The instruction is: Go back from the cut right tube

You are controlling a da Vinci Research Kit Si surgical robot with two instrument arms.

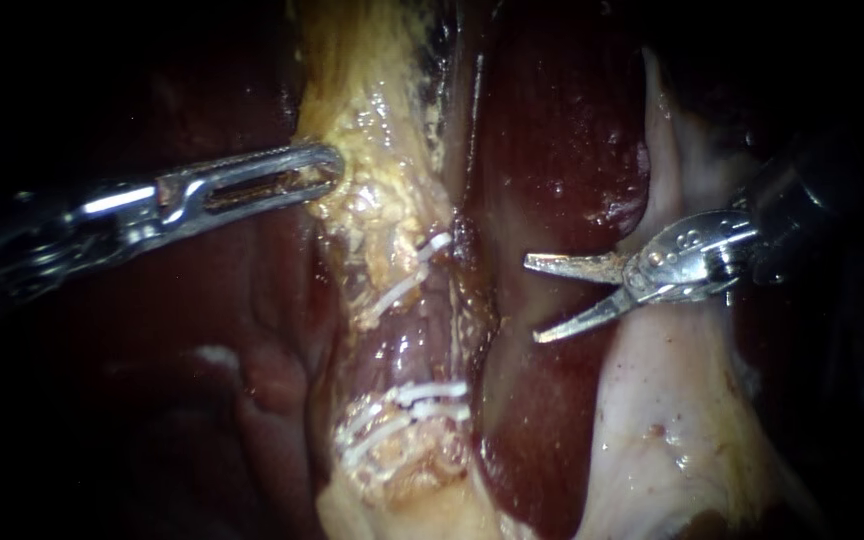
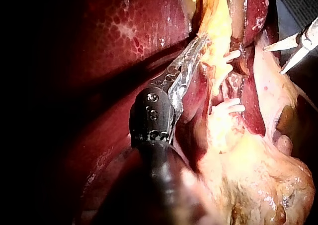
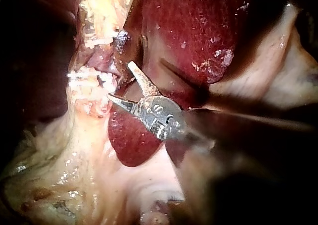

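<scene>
Closest to the lens, the right instrument (image 1: 532,300) is reaching in from the right edge of the frame. Its hand is standing wide, two pointed blades splayed and holding nothing, hovering just over the dark liver (image 1: 552,120). From the left edge the left instrument (image 1: 329,171) is lying across the upper left. As far as I can judge, its hand is closing narrow on the edge of the yellow fatty tissue (image 1: 372,90) and holding it out.

Behind them, in the centre of the frame, the clipped tube (image 1: 402,340) is running top to bottom, just left of the open blades. White clips (image 1: 430,392) are crossing it above and below. I cannot pick out the cut end itself.

The danger, I would say, is in those blades. Backing out with them spread so near the liver could score it, and a drift toward the centre could snag a clip. A harder pull from the left could tear the fat.

Everything is glistening wet, pale tissue (image 1: 672,420) is filling the lower right, and beyond it all is going dark. No desk or room is showing.
</scene>
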